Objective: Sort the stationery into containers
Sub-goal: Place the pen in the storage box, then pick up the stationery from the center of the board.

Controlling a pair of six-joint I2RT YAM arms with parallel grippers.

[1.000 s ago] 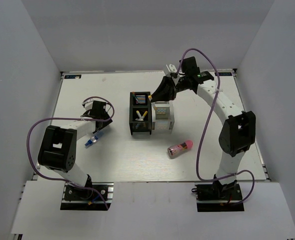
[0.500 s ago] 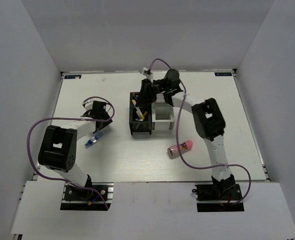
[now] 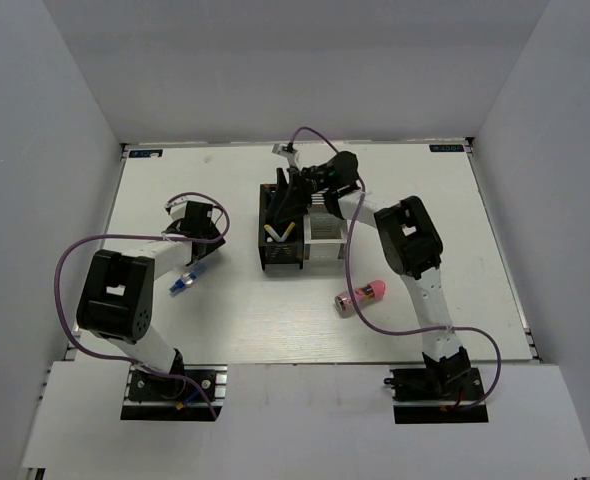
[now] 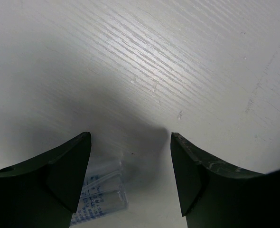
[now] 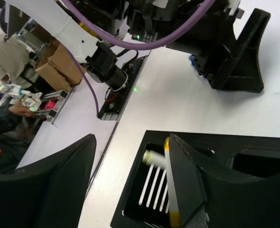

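- Two pincers: status?
- Both spread apart. Right pincer (image 5: 130, 140) above black mesh organiser (image 3: 266, 225), pens (image 3: 280, 232) inside. Left pincer (image 4: 129, 137) low over bench (image 4: 201, 57), beside blue-capped bottle (image 4: 99, 202), likely for pickup.

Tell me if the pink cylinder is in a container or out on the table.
Out. The pink cylinder lies on its side on the table, apart from the black organiser and the white organiser.

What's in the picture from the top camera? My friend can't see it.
The right gripper hangs over the black mesh organiser, which holds yellow and white pens, with a white mesh organiser beside it. A pink patterned cylinder lies on the white table, and the left gripper hovers by a small blue-capped bottle.
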